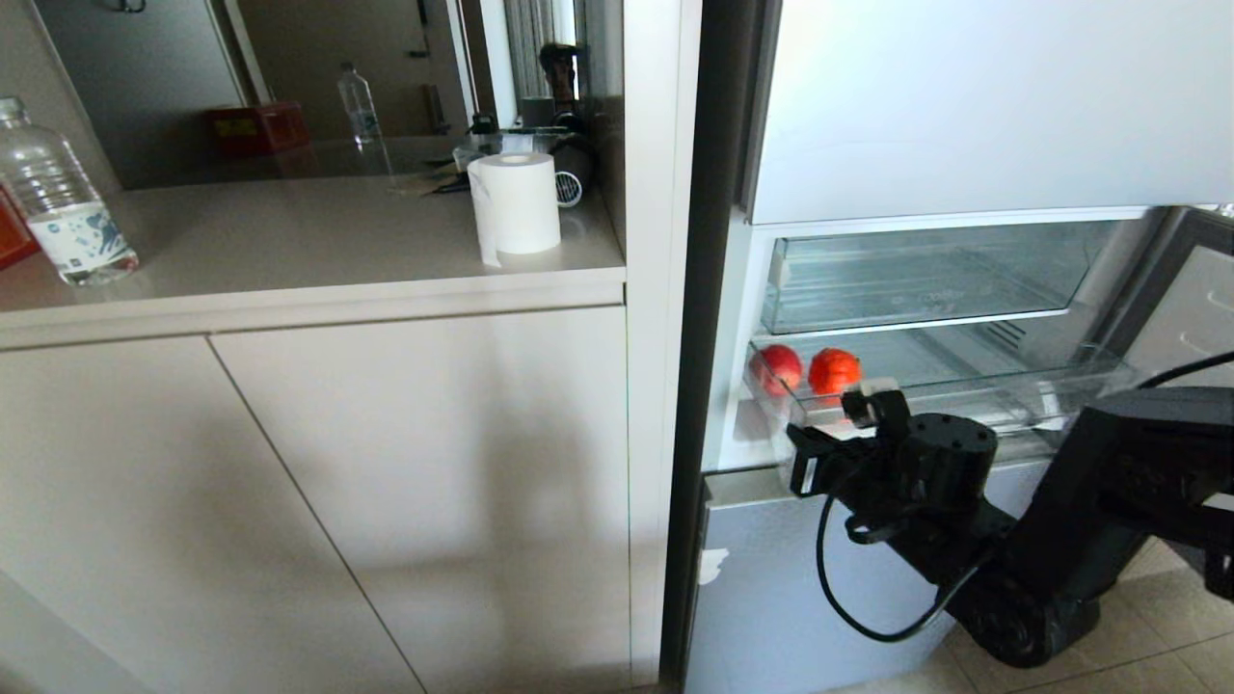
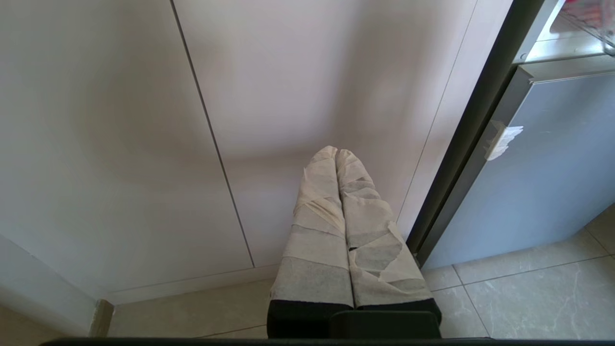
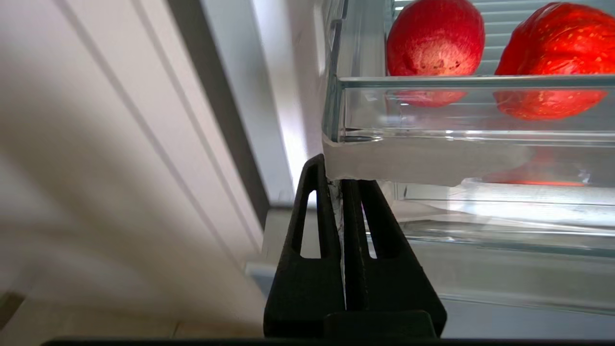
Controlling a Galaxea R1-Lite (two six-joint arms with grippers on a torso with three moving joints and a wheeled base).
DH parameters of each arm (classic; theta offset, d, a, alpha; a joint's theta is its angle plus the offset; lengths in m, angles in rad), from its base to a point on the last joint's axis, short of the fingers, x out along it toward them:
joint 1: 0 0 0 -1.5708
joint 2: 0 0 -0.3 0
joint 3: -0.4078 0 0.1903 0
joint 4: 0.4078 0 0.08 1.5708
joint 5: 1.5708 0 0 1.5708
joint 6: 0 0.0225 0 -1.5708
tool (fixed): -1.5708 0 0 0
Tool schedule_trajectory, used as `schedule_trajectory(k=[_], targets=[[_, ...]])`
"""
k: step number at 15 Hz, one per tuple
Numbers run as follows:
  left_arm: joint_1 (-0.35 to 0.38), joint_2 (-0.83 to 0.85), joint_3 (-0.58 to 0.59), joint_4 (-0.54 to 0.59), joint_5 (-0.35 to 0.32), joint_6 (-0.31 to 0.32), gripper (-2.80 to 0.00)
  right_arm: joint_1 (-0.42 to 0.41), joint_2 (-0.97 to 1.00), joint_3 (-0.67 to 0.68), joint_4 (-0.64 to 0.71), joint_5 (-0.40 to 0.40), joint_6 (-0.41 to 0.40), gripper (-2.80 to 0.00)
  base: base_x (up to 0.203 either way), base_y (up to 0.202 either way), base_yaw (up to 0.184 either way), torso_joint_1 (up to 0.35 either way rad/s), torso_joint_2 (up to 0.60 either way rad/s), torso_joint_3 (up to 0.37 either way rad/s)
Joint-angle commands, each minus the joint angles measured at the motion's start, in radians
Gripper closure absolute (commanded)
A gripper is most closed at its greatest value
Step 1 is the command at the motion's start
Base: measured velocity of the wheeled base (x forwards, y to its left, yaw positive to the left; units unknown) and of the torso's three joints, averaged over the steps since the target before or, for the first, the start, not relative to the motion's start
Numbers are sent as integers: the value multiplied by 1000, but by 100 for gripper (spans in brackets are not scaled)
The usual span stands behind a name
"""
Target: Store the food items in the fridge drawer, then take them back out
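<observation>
The fridge drawer (image 1: pixel 964 410), the lower and deeper of two clear plastic drawers, stands pulled out from the open fridge, with the shallower upper drawer (image 1: pixel 916 280) above it. Two red food items lie inside at its front left corner, side by side just behind the thick front lip: the smooth, round apple-like piece (image 1: pixel 777 368) nearest the left wall, and the ribbed orange-red pumpkin-like piece (image 1: pixel 834 371) just beside it on the right.

The right pincer (image 3: pixel 342 185) reaches up from below with its black fingers (image 3: pixel 307 230) nearly together, only a thin slit between them. Their tips sit right against the underside of the drawer's front lip at the left corner, where a strip of white tape (image 3: pixel 423 163) runs along the edge; whether they pinch the lip cannot be told. In the head view the right arm (image 1: pixel 964 501) comes in from the lower right in front of the grey lower door (image 1: pixel 771 598).

The left pincer (image 2: pixel 336 156), its fingers wrapped in pale tape and pressed together with nothing between them, hangs low before the white cabinet doors (image 2: pixel 144 120) beside the fridge.

On the tabletop (image 1: pixel 289 241) left of the fridge stand a paper roll (image 1: pixel 516 204) near its right edge and a clear water bottle (image 1: pixel 58 207) at the left edge
</observation>
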Motion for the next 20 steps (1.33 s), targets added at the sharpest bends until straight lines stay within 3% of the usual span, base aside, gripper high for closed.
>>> schedule_trajectory(k=[1,5,9,10,12,16,17,20], targets=[[0,0,0,1,0,1,0,0,-40,97,-50,-6,2,-280,0,0,0,0,0,0],[0,0,0,1,0,1,0,0,-140,225,-54,-6,53,-280,0,0,0,0,0,0],[0,0,0,1,0,1,0,-10,-407,340,-46,-11,76,-280,0,0,0,0,0,0],[0,0,0,1,0,1,0,-28,-474,335,7,-12,76,-280,0,0,0,0,0,0],[0,0,0,1,0,1,0,-91,-572,236,296,-11,76,-280,0,0,0,0,0,0],[0,0,0,1,0,1,0,-228,-612,-148,953,21,43,-280,0,0,0,0,0,0],[0,0,0,1,0,1,0,-249,-581,-227,1035,35,36,-280,0,0,0,0,0,0],[0,0,0,1,0,1,0,-287,-389,-383,1110,51,8,-280,0,0,0,0,0,0]])
